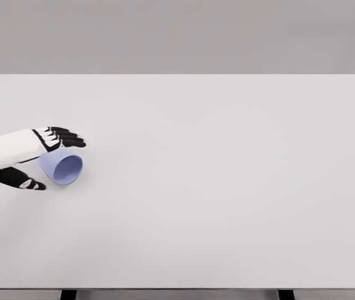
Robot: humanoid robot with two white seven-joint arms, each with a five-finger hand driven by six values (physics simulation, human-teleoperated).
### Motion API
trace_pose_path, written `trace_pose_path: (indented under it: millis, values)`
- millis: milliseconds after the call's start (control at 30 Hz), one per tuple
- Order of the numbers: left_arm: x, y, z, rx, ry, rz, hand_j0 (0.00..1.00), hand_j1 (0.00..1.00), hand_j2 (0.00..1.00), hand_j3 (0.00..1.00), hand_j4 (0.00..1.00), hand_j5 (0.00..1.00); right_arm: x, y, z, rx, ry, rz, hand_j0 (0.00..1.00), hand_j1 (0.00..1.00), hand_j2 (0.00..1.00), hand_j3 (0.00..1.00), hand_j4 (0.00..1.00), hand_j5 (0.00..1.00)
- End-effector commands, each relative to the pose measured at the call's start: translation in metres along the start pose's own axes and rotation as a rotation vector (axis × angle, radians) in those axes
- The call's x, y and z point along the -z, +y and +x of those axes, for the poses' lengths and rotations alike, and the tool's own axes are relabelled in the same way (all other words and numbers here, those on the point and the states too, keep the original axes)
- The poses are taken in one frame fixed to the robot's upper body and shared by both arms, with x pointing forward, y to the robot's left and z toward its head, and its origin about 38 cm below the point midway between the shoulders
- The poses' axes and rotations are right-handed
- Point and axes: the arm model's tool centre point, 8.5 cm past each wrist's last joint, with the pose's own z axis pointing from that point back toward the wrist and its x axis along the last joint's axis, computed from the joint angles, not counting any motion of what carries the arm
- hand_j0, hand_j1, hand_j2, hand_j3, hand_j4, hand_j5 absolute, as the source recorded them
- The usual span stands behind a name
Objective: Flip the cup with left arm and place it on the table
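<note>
Left hand [30, 159] at the cup [60, 167], left side of the table [227, 187].

We see the left arm entering from the left edge of the head view, white forearm leading to black fingers [65, 136]. The pale blue cup lies on its side, or steeply tilted, near the table's left edge, with its open mouth facing right and toward the camera. We note the fingers extended over the upper side of the cup and the thumb [21, 180] spread below and to its left, so the hand brackets the cup from two sides. We cannot tell whether the fingers press on the cup wall or sit just beside it.
</note>
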Motion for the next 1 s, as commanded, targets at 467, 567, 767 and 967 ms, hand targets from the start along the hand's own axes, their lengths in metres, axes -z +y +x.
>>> trace_pose_path:
  millis: [467, 567, 767, 967]
  values:
    - [0.003, -0.016, -0.038, -0.016, 0.104, 0.014, 1.00, 1.00, 1.00, 1.00, 1.00, 1.00, 0.000, 0.000, 0.000, 0.000, 0.000, 0.000, 1.00, 1.00, 1.00, 1.00, 1.00, 1.00]
    - [0.007, -0.019, -0.042, -0.011, 0.114, 0.015, 1.00, 1.00, 1.00, 1.00, 1.00, 1.00, 0.000, 0.000, 0.000, 0.000, 0.000, 0.000, 1.00, 1.00, 1.00, 1.00, 1.00, 1.00]
    - [0.018, -0.023, -0.044, -0.016, 0.104, 0.002, 1.00, 1.00, 1.00, 1.00, 1.00, 1.00, 0.000, 0.000, 0.000, 0.000, 0.000, 0.000, 1.00, 1.00, 1.00, 1.00, 1.00, 1.00]
    - [0.017, -0.027, -0.046, -0.003, 0.116, -0.020, 1.00, 1.00, 1.00, 1.00, 1.00, 1.00, 0.000, 0.000, 0.000, 0.000, 0.000, 0.000, 1.00, 1.00, 1.00, 1.00, 1.00, 1.00]
